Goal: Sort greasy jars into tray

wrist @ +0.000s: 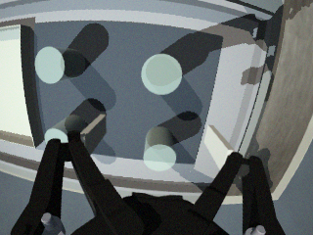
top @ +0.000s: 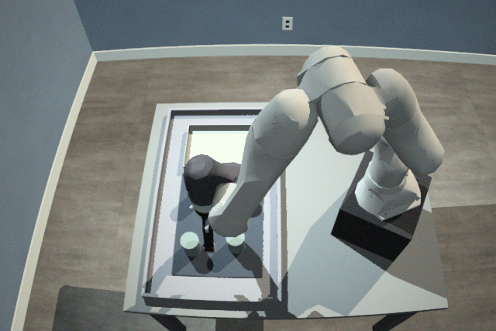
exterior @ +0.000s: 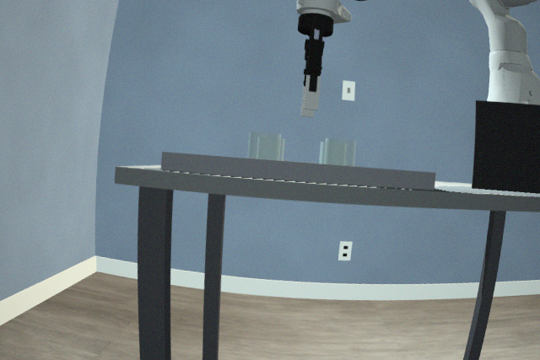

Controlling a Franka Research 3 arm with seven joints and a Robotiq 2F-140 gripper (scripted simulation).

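End effector (top: 208,248) (exterior: 309,113) (wrist: 156,128): fingers wide apart, nothing between them, above jar height. Below, the nearer end-row jar (top: 189,240) (exterior: 267,147) (wrist: 159,158) and its row partner (top: 235,241) (exterior: 339,151) (wrist: 161,73) stand on the mat (top: 218,267) (wrist: 127,44), as do the two tray-side jars (wrist: 50,65) (wrist: 56,135). Tray (top: 218,125) (wrist: 29,88) lies beyond. Judgement: probing step. Centre over one jar, descend straight, squeeze gently, lift slightly and watch for slip (grease is invisible). Keep the spread fingers off neighbouring glass.
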